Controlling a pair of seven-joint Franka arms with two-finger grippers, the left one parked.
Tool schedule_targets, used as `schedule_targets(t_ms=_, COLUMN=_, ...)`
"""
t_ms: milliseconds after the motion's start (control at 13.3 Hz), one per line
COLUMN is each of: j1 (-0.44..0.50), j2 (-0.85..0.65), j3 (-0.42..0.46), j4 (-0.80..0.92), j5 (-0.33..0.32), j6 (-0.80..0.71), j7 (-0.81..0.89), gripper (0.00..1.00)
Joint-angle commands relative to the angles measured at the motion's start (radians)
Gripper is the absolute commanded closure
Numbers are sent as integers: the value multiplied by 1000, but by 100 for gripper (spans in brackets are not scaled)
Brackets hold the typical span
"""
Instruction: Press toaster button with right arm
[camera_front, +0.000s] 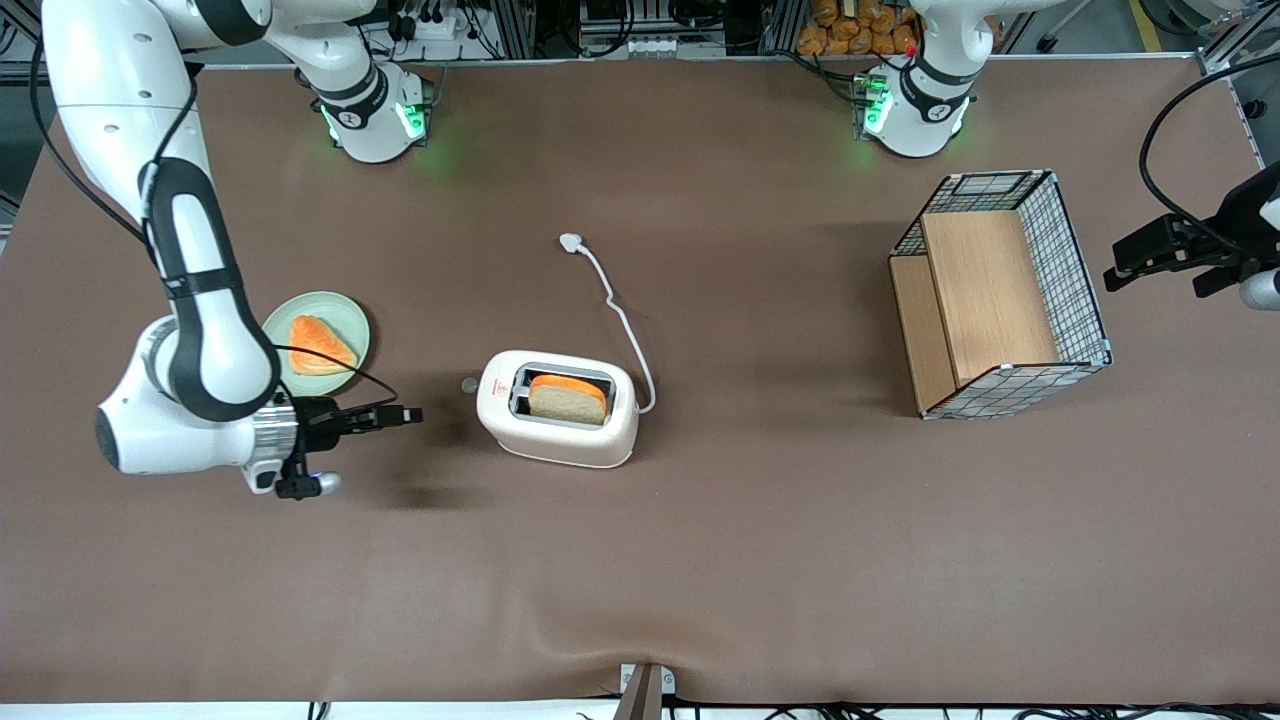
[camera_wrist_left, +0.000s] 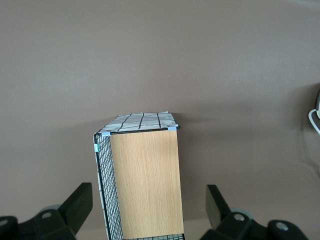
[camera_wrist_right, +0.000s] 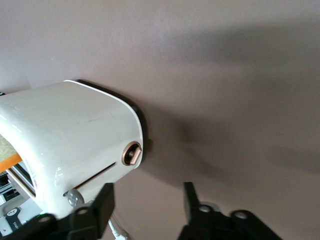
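The cream-white toaster (camera_front: 557, 408) stands mid-table with a slice of bread (camera_front: 567, 397) in its dark top slot. Its small grey toaster button (camera_front: 469, 384) sticks out of the short end that faces the working arm. The right arm's black gripper (camera_front: 405, 413) hovers level with that end, a short gap away and slightly nearer the front camera than the button. The right wrist view shows the toaster (camera_wrist_right: 75, 135), the grey button (camera_wrist_right: 75, 197) at the end of a slot, and a copper dial (camera_wrist_right: 132, 153). The gripper (camera_wrist_right: 147, 200) is open and holds nothing.
A green plate (camera_front: 345, 310) with an orange toast slice lies close to the right arm's forearm. The toaster's white cord ends at a plug (camera_front: 571, 241) farther from the front camera. A wire basket with a wooden insert (camera_front: 1000, 290) stands toward the parked arm's end.
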Motion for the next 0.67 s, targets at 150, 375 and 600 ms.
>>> schedule_targets(t_ms=150, j1=-1, j2=-65, j3=-12, j4=-3, j5=-93, j6=-24, j7=-3, gripper=0)
schedule_targets(t_ms=375, j1=-6, j2=-90, j3=-20, j4=10, j5=-95, j6=-27, j7=-3, gripper=0)
schedule_targets(t_ms=600, j1=-15, j2=-160, j3=-20, j4=43, j5=-96, j6=-56, j7=30, gripper=0)
